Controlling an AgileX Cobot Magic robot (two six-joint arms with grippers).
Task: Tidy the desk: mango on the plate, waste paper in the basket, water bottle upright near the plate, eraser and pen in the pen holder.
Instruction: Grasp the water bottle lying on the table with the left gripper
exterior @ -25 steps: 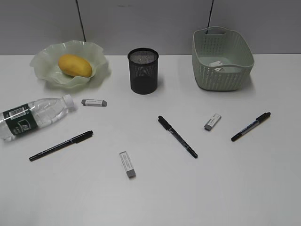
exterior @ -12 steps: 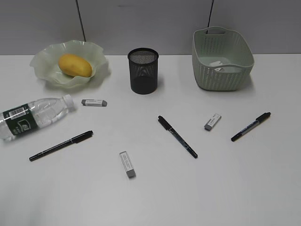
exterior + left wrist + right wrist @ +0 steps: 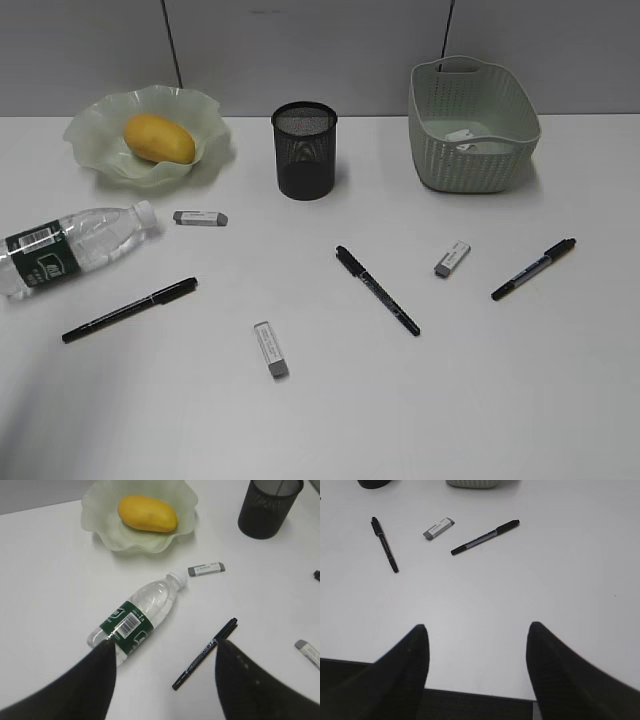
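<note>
Comparing the exterior view with a second ago, you find nothing on the desk (image 3: 520, 400) moved, so no tidying step has been finished in that time. Take the pen holder (image 3: 304, 150) as landmark.

Nearest you, your left gripper (image 3: 162, 652) hangs spread and empty over the bottle (image 3: 134, 615), jaws a touch wider than before. The right gripper (image 3: 476, 636) hovers parted, holding nothing, above bare desk.

In front of the holder lie three pens (image 3: 377, 290) and three erasers (image 3: 271, 349), all still out. Front-left, the bottle lies on its side. Far left sits the plate (image 3: 95, 150) with the mango (image 3: 159, 138) in it. Far right, the basket (image 3: 473, 160) holds the paper (image 3: 461, 135).

You likely stand the bottle next.
</note>
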